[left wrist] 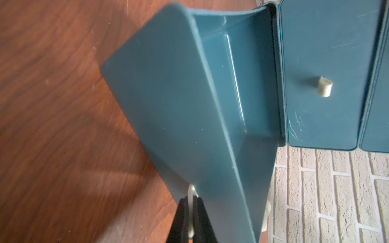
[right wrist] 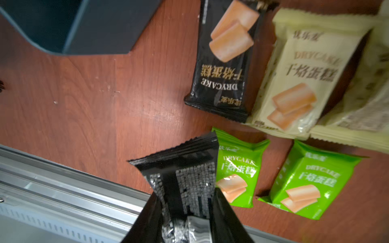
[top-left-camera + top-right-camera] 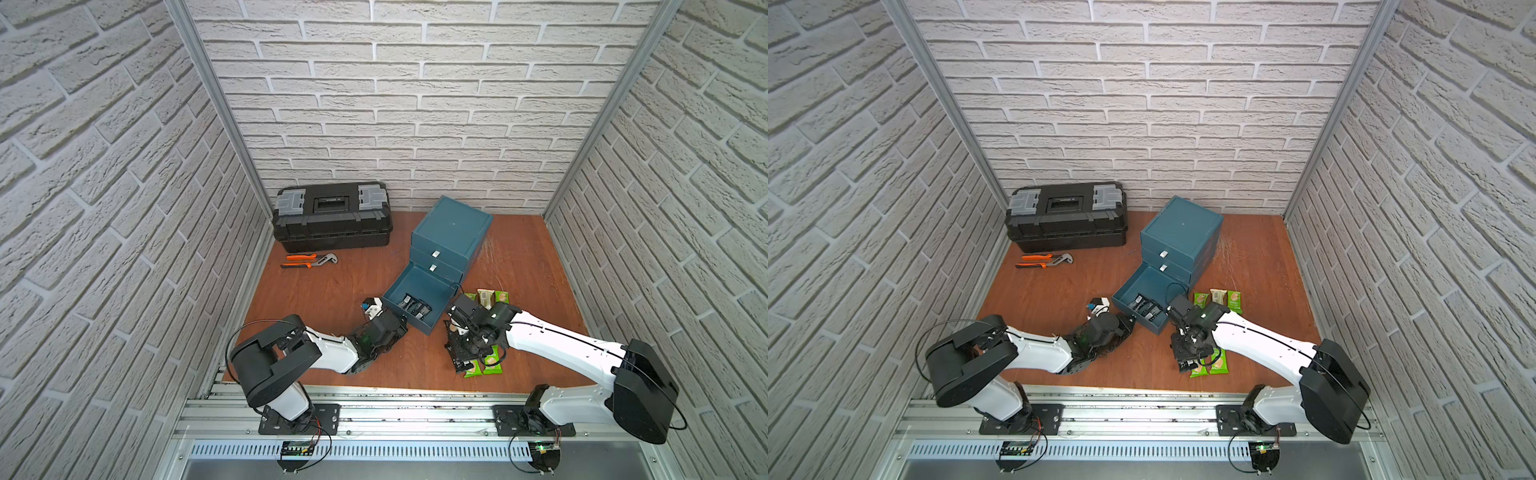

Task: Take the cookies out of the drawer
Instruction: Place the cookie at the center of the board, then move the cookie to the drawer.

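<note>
The teal drawer [image 3: 419,282] [image 3: 1146,282] stands pulled out of the bottom of its cabinet, with black cookies [image 3: 413,309] [image 3: 1145,309] inside. My left gripper [image 3: 401,323] [image 1: 192,210] is shut on the drawer's white handle [image 1: 191,195]. My right gripper [image 3: 461,365] [image 2: 185,210] hangs over the table near the front rail, shut on a black cookie packet [image 2: 181,178]. Below it lie two green packets [image 2: 237,172] [image 2: 305,181], a black one [image 2: 227,63] and cream ones [image 2: 303,80]. More cookies [image 3: 486,297] [image 3: 1217,299] lie right of the drawer.
The teal cabinet [image 3: 451,226] has two closed upper drawers. A black toolbox [image 3: 332,218] stands at the back left, with orange-handled pliers [image 3: 307,261] in front of it. An aluminium rail [image 3: 374,411] borders the table's front. Brick walls close in three sides.
</note>
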Controlling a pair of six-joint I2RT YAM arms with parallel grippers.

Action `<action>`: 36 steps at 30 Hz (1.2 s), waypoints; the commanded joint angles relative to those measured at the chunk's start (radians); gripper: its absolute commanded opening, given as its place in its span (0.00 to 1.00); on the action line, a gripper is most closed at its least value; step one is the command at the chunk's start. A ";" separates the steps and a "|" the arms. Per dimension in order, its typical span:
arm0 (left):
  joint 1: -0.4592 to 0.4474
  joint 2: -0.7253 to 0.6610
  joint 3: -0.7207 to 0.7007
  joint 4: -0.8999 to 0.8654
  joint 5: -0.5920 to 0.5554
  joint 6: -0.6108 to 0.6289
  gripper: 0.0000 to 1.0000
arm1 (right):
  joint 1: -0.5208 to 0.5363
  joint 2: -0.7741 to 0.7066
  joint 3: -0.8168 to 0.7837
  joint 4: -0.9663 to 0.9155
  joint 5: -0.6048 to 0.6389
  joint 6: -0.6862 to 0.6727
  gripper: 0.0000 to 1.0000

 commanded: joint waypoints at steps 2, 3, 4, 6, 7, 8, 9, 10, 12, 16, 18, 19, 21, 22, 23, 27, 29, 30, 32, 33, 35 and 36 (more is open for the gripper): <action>-0.004 0.025 0.012 -0.009 -0.013 -0.004 0.00 | 0.008 0.045 -0.015 0.101 -0.060 0.034 0.36; -0.004 0.028 0.013 -0.010 -0.014 -0.004 0.00 | 0.008 0.056 -0.016 0.104 -0.064 0.033 0.36; -0.006 0.027 0.014 -0.013 -0.013 -0.004 0.00 | 0.008 0.064 -0.016 0.104 -0.064 0.030 0.36; -0.006 0.026 0.017 -0.019 -0.014 -0.004 0.00 | 0.008 0.081 -0.019 0.105 -0.065 0.027 0.36; -0.007 0.026 0.019 -0.021 -0.014 -0.004 0.00 | 0.008 0.087 -0.018 0.104 -0.065 0.025 0.36; -0.007 0.027 0.019 -0.021 -0.013 -0.004 0.00 | 0.008 0.095 -0.018 0.103 -0.063 0.023 0.36; -0.005 0.027 0.019 -0.022 -0.012 -0.004 0.00 | 0.008 0.101 -0.018 0.105 -0.065 0.021 0.37; -0.006 0.027 0.021 -0.023 -0.011 -0.004 0.00 | 0.009 0.109 -0.016 0.106 -0.067 0.017 0.38; -0.006 0.027 0.021 -0.023 -0.013 -0.006 0.00 | 0.006 0.132 -0.013 0.103 -0.066 0.009 0.40; -0.007 0.025 0.020 -0.024 -0.015 -0.006 0.00 | 0.006 0.153 -0.009 0.099 -0.060 -0.001 0.46; -0.007 0.024 0.017 -0.023 -0.017 -0.004 0.00 | 0.005 0.150 -0.007 0.099 -0.057 -0.004 0.50; -0.006 0.023 0.016 -0.024 -0.016 -0.006 0.00 | 0.005 0.144 -0.008 0.097 -0.056 -0.004 0.52; -0.006 0.017 0.013 -0.028 -0.018 -0.006 0.00 | 0.005 0.118 -0.013 0.096 -0.050 0.000 0.55; -0.007 0.016 0.013 -0.030 -0.019 -0.005 0.00 | 0.007 0.102 -0.013 0.092 -0.049 0.001 0.56; -0.005 0.012 0.011 -0.032 -0.018 -0.006 0.00 | 0.007 0.081 -0.012 0.081 -0.044 -0.001 0.56; -0.005 0.004 0.005 -0.037 -0.020 -0.004 0.00 | 0.006 -0.045 0.025 0.006 0.004 -0.076 0.57; -0.006 0.004 0.004 -0.035 -0.020 -0.004 0.00 | 0.007 -0.094 0.066 -0.017 0.036 -0.144 0.57; -0.006 0.004 0.002 -0.035 -0.020 -0.004 0.00 | 0.006 -0.105 0.095 -0.016 0.054 -0.190 0.57; -0.006 0.004 0.002 -0.034 -0.019 -0.004 0.00 | 0.005 -0.096 0.156 -0.007 0.078 -0.280 0.58; -0.006 0.004 0.002 -0.032 -0.020 -0.004 0.00 | 0.002 -0.072 0.200 -0.014 0.090 -0.331 0.59; -0.007 0.004 0.002 -0.032 -0.022 -0.002 0.00 | -0.009 0.001 0.292 -0.045 0.105 -0.430 0.59; -0.006 0.004 0.003 -0.032 -0.022 -0.001 0.00 | -0.013 0.047 0.350 -0.074 0.115 -0.480 0.59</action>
